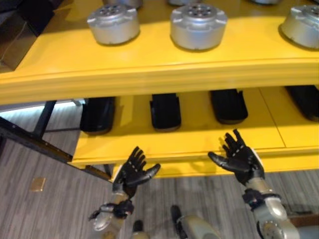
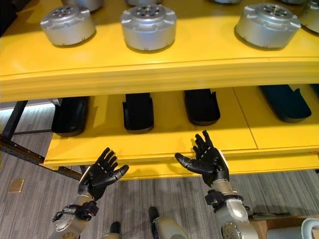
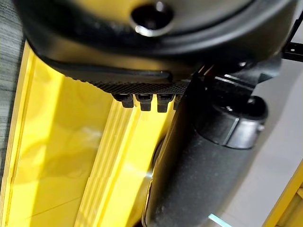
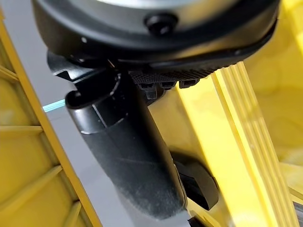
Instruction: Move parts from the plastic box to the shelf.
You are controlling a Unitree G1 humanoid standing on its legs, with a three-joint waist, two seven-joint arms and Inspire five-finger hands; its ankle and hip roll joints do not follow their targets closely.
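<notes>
Round silver metal parts [image 1: 198, 25] stand in a row on the upper yellow shelf board [image 1: 149, 69]. Black oblong parts [image 1: 165, 111] lie on the lower yellow shelf board [image 1: 199, 137]. My left hand [image 1: 133, 172] is raised in front of the lower board's front edge, fingers spread and empty. My right hand [image 1: 240, 158] is held up the same way further right, also open with nothing in it. Its thumb [image 4: 128, 156] stands out against the yellow board in the right wrist view. The left thumb [image 3: 199, 165] is seen close by the shelf's ribbed edge.
A black metal frame [image 1: 35, 137] runs along the left, under the shelf. Grey striped floor [image 1: 50, 209] lies below, with a small brown tag [image 1: 37, 184] on it. A pale box corner [image 2: 309, 229] sits at the lower right.
</notes>
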